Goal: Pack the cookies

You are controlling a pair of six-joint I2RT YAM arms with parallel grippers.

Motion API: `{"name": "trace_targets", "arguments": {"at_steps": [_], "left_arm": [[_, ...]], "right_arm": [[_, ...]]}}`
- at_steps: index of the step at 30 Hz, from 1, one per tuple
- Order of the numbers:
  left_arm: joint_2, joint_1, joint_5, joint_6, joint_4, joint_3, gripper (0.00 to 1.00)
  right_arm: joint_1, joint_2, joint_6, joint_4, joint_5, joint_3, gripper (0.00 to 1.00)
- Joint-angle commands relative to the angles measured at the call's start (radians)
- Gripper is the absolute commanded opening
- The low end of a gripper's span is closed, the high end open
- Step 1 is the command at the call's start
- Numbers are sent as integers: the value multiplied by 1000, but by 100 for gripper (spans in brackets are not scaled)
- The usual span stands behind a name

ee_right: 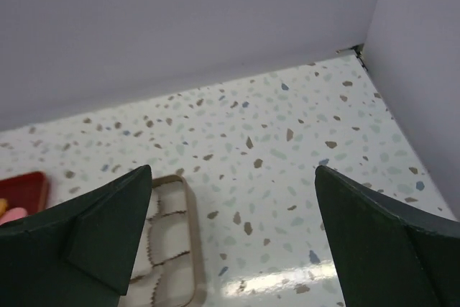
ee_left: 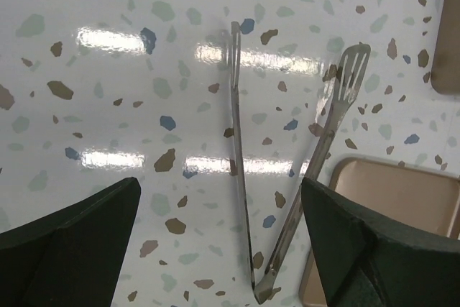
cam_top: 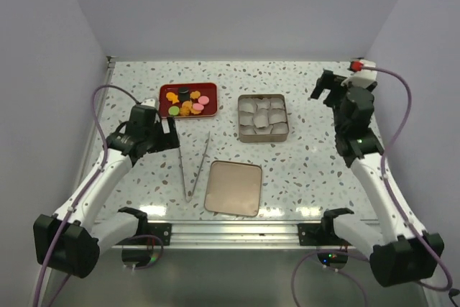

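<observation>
The speckled tabletop [ee_left: 108,106] is glossy, the tongs [ee_left: 237,177] polished metal, the cups [cam_top: 262,114] pleated paper.

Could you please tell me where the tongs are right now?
In the top view the tongs lie flat, left of centre, between the open left claw and the tan lid, nearer the arm bases than the red tray.

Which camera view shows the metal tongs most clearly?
The left wrist view: the tongs fill much of it, with both arms and one slotted tip plain to see. The top external view shows them whole but small, beside the tin lid. The right wrist view does not show them.
</observation>
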State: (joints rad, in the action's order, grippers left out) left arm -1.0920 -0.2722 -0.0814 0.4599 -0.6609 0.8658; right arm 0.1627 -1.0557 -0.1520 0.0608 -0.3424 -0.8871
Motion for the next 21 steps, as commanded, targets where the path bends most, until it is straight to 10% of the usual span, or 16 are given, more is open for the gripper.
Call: {"name": "trace_targets", "arguments": {"at_steps": [1,6,21], "left_arm": [[75,33,-71,86,30,-31,100],[79,28,146,39,76,-45,100],[-108,-165,34,28,124,-94,100]], "right_arm": [[3,194,-189,-448,56,-70,99],[3,321,-361,-617,253,-55,99],[3,421,-373,-1030,507,-324,99]]}}
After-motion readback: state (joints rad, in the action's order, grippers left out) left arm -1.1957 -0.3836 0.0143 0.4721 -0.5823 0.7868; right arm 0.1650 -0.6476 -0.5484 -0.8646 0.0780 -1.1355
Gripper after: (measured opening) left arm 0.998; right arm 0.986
